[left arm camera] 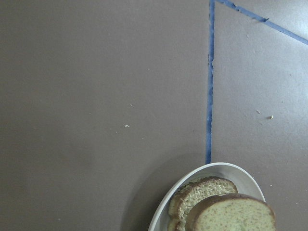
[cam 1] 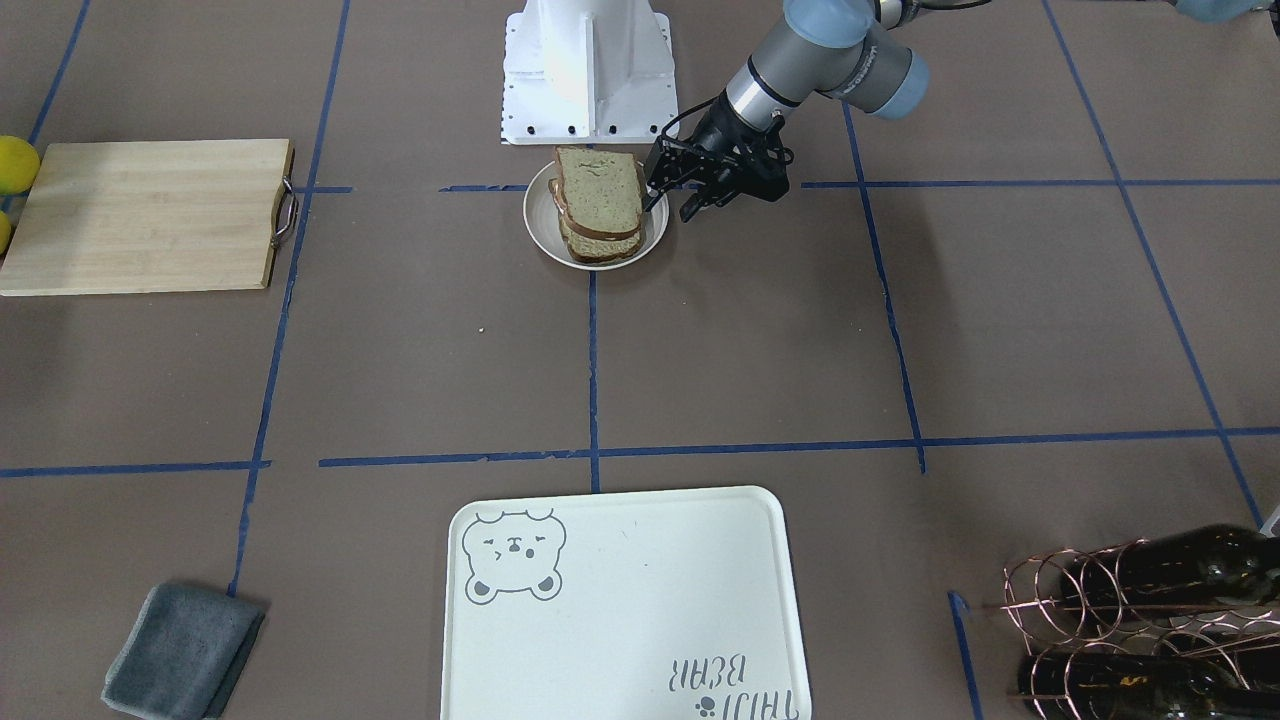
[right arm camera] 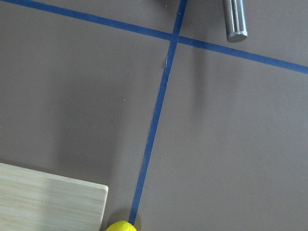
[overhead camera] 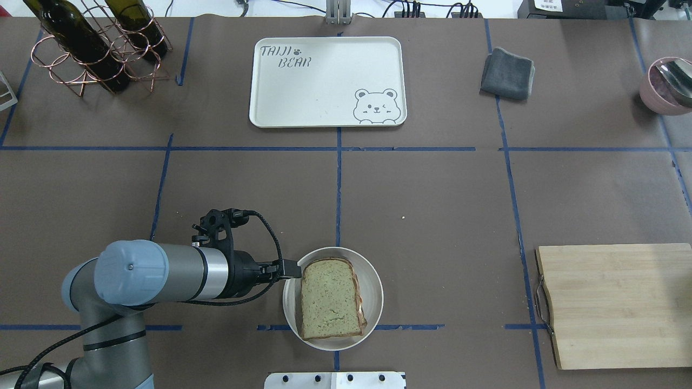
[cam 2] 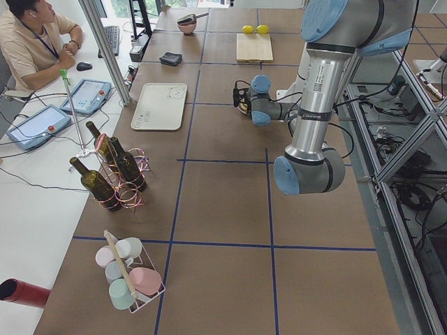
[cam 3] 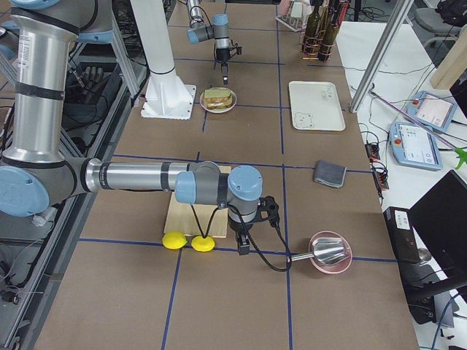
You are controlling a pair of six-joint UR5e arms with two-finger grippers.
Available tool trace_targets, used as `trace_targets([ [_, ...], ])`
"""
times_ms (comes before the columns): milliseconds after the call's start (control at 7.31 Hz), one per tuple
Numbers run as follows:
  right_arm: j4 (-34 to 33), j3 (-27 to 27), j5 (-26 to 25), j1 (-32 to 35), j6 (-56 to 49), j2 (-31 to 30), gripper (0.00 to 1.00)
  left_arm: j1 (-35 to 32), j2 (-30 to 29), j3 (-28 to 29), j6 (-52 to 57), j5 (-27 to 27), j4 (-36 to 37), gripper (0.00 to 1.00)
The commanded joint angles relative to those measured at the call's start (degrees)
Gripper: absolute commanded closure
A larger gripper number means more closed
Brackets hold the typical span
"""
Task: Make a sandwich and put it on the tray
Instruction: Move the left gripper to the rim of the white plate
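The sandwich [cam 1: 600,195] lies in a small whitish bowl [cam 1: 538,222] close to the robot's base. Two brown-crusted slices are stacked, and the filling between them barely shows. In the overhead view the sandwich [overhead camera: 330,297] leaves part of the bowl [overhead camera: 374,292] empty. My left gripper [cam 1: 672,205] hangs at the bowl's side nearest that arm, fingers apart, one at the rim and one outside it, holding nothing. The left wrist view shows the sandwich [left arm camera: 231,214] at the bottom edge. The bear tray [cam 1: 640,600] lies bare at the far side. My right gripper [cam 3: 243,246] hovers near the lemons; I cannot tell its state.
A wooden cutting board [overhead camera: 611,302] lies on the robot's right, with two lemons [cam 3: 175,240] at its end. A grey cloth [overhead camera: 507,73] and a pink bowl with a metal scoop [overhead camera: 665,86] sit far right. A wire rack with wine bottles [overhead camera: 92,48] stands far left.
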Motion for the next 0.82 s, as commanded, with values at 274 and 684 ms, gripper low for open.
trace_targets([
  [274,0.0,-0.1,0.0,0.0,0.0,0.0,0.0,0.8,-0.1,1.9,-0.2,0.3,-0.1,0.51],
  [684,0.0,-0.1,0.0,0.0,0.0,0.0,0.0,2.9,-0.2,2.4,-0.2,0.3,-0.1,0.52],
])
